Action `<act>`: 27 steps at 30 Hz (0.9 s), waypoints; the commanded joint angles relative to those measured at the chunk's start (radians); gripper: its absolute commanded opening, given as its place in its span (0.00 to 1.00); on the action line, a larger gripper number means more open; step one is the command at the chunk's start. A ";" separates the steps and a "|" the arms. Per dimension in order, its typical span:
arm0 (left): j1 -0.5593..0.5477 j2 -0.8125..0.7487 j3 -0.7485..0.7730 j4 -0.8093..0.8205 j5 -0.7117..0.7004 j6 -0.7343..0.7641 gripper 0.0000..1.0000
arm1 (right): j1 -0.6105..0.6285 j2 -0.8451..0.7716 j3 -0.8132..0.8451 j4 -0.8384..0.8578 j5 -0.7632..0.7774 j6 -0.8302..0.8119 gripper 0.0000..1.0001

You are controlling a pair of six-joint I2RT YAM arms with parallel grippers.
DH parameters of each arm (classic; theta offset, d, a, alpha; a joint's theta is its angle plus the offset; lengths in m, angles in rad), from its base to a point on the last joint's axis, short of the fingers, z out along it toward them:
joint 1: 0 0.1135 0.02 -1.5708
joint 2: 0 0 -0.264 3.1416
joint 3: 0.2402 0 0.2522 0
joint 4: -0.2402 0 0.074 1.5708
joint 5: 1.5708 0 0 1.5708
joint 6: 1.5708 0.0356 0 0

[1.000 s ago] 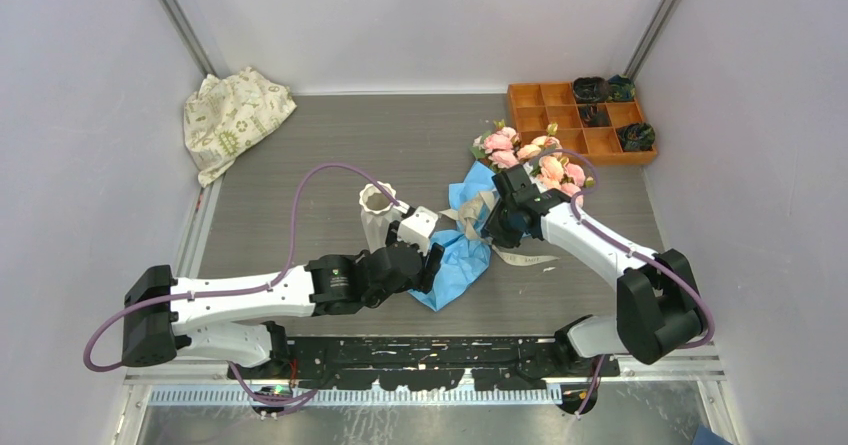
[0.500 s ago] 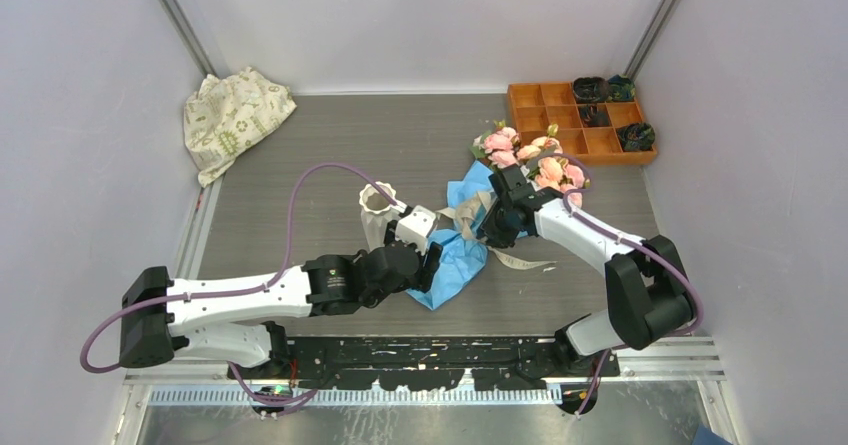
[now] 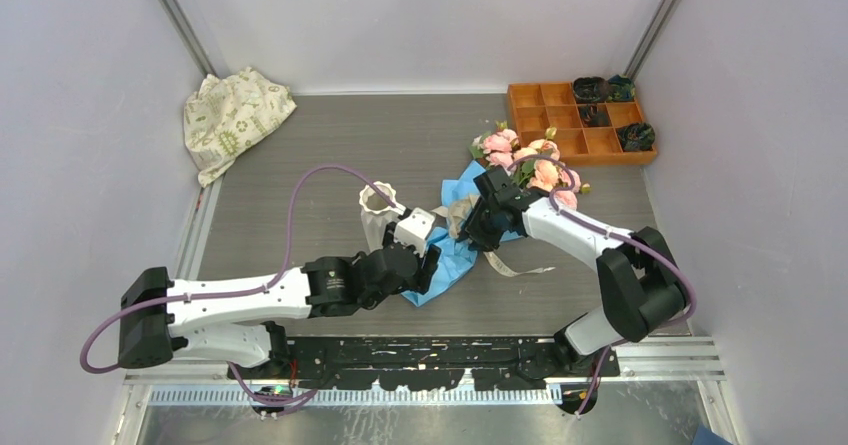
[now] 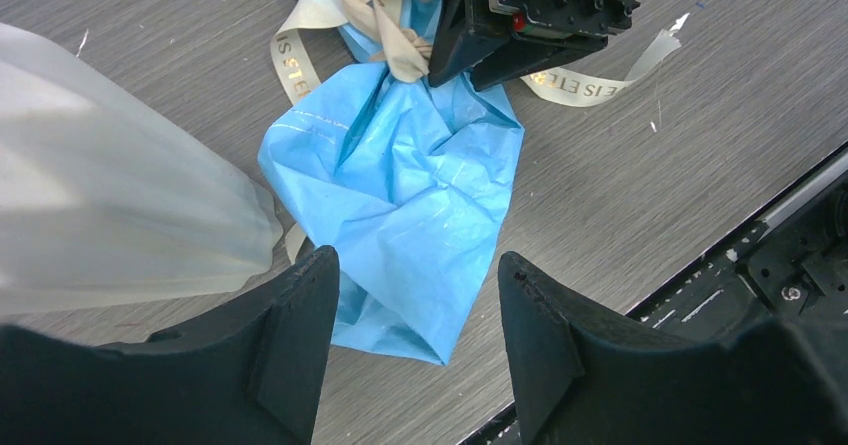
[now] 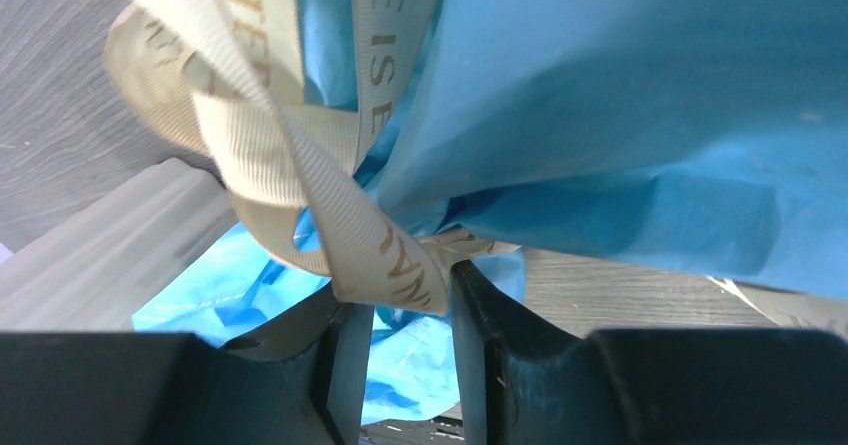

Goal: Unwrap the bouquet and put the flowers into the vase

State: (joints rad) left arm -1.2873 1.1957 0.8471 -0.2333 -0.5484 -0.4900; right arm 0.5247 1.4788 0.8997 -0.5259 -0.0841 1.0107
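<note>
The bouquet of pink and peach artificial roses in blue wrapping paper was laid across the middle of the grey wood-grain tabletop. Its flowers were pointed toward the orange compartment tray, and its paper tail was just beside the small white ribbed ceramic vase. The beige printed ribbon was not yet undone.

The right fingers were set nearly together at the knot, with 1 strand run down into the narrow gap. Whether that strand was clamped could not be told. The left fingers were held apart above the paper tail, with nothing gripped.

2 risks were judged. If the strand were pulled while the tail was left unpinned, the whole bouquet could be dragged along and the nearby vase knocked over. If the wrong strand were drawn, the knot could be tightened rather than freed, or the paper torn.
</note>
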 commanded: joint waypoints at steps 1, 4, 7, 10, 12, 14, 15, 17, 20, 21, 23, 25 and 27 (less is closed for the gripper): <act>0.003 -0.045 -0.017 0.056 -0.012 -0.003 0.61 | 0.006 0.031 0.030 0.021 -0.004 0.023 0.38; 0.003 -0.055 -0.028 0.061 -0.010 -0.005 0.61 | 0.006 0.037 0.027 0.012 0.032 0.029 0.33; 0.003 -0.055 -0.032 0.064 -0.005 -0.006 0.61 | 0.008 0.019 0.036 -0.022 0.080 0.028 0.31; 0.003 -0.050 -0.034 0.076 0.008 -0.006 0.61 | 0.005 0.001 0.066 -0.077 0.156 0.010 0.31; 0.002 -0.044 -0.033 0.086 0.020 -0.005 0.61 | 0.003 -0.004 0.105 -0.146 0.219 -0.020 0.32; 0.002 -0.034 -0.033 0.100 0.033 -0.005 0.60 | -0.002 -0.012 0.131 -0.202 0.280 -0.035 0.34; 0.003 -0.026 -0.031 0.104 0.038 -0.005 0.61 | -0.007 -0.014 0.140 -0.223 0.305 -0.043 0.35; 0.002 -0.013 -0.026 0.116 0.050 -0.004 0.61 | -0.023 -0.013 0.155 -0.261 0.346 -0.059 0.37; 0.003 0.013 -0.013 0.132 0.067 0.001 0.61 | -0.057 -0.014 0.154 -0.276 0.368 -0.081 0.37; 0.003 0.021 -0.009 0.139 0.073 0.003 0.61 | -0.064 -0.019 0.149 -0.266 0.354 -0.083 0.37; 0.002 0.039 -0.002 0.155 0.069 0.015 0.60 | -0.066 -0.027 0.144 -0.250 0.328 -0.078 0.37; 0.003 0.058 0.011 0.164 0.061 0.030 0.60 | -0.064 -0.026 0.143 -0.238 0.303 -0.069 0.36; 0.003 0.077 0.021 0.179 0.057 0.041 0.61 | -0.051 -0.034 0.145 -0.226 0.282 -0.060 0.36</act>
State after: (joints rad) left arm -1.2873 1.2495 0.8154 -0.1444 -0.4847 -0.4820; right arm 0.4564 1.4967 1.0233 -0.7647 0.2008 0.9466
